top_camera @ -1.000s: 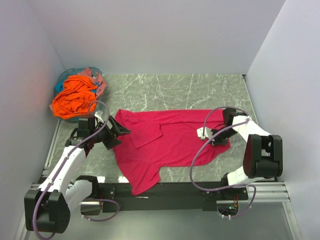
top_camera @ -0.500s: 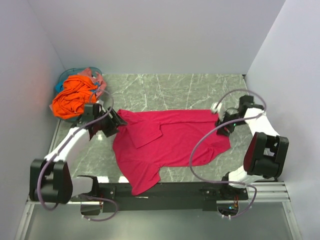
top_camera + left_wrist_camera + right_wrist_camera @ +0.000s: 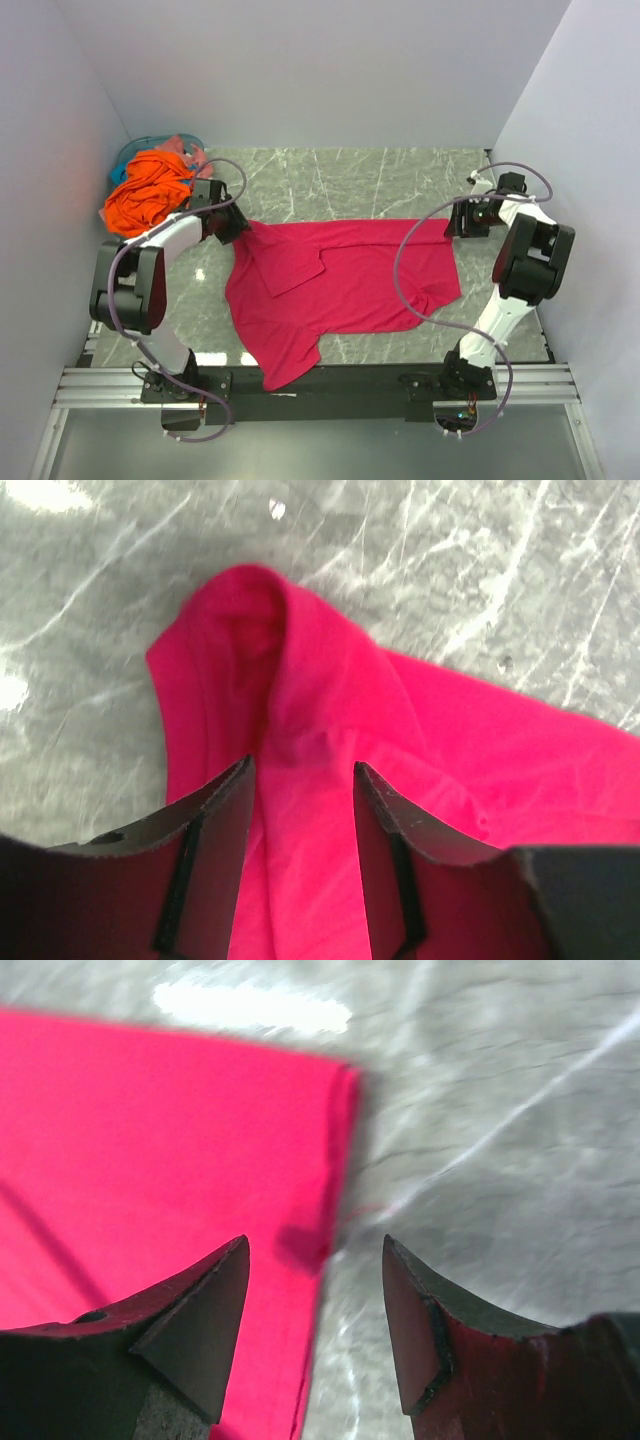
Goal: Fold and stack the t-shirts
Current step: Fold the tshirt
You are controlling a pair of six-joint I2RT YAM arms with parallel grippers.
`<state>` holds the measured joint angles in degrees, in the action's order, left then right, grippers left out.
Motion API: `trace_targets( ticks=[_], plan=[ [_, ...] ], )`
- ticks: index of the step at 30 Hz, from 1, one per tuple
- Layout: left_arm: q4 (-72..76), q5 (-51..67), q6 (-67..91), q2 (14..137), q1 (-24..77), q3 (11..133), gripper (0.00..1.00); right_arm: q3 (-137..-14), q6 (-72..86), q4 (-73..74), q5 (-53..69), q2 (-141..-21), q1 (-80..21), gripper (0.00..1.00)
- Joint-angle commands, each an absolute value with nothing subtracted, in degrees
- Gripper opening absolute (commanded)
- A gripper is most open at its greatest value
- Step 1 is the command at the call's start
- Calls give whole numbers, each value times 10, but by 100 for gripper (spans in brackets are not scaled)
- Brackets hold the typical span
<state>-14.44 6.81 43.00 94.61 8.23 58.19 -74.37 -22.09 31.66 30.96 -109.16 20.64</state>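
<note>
The crimson-pink t-shirt [image 3: 350,280] lies spread flat in the middle of the counter [image 3: 400,180], its long axis running side to side and one flap trailing toward the near edge. The left arm stretches far forward, and the left tool [image 3: 232,226] sits low at the shirt's far left corner, fingers apart astride a raised fold. The right arm reaches along the right wall, and the right tool [image 3: 460,222] is spread over the far right corner's edge. The orange t-shirt [image 3: 148,192] is heaped in the teal basket [image 3: 135,152].

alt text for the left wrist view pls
A crimson-pink t-shirt lies on a grey marbled table, one rounded, folded corner pointing away from the camera. The dark jaws of the left gripper stand apart over a crease near that corner.
</note>
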Motion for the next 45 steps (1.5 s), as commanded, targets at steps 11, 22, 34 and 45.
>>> trace_targets(
  ticks=[11,22,34,45],
  plan=[
    [-142,48,417,997,88,629,48,-902,-125,372,307,-1220,205,62],
    [-147,47,417,1010,88,634,46,-957,-161,451,310,-1256,187,52],
    [-156,51,415,1048,88,665,37,-1004,-185,487,297,-1274,179,10],
    [-183,48,414,1135,88,766,26,-1092,-162,490,272,-1310,179,0]
  ],
)
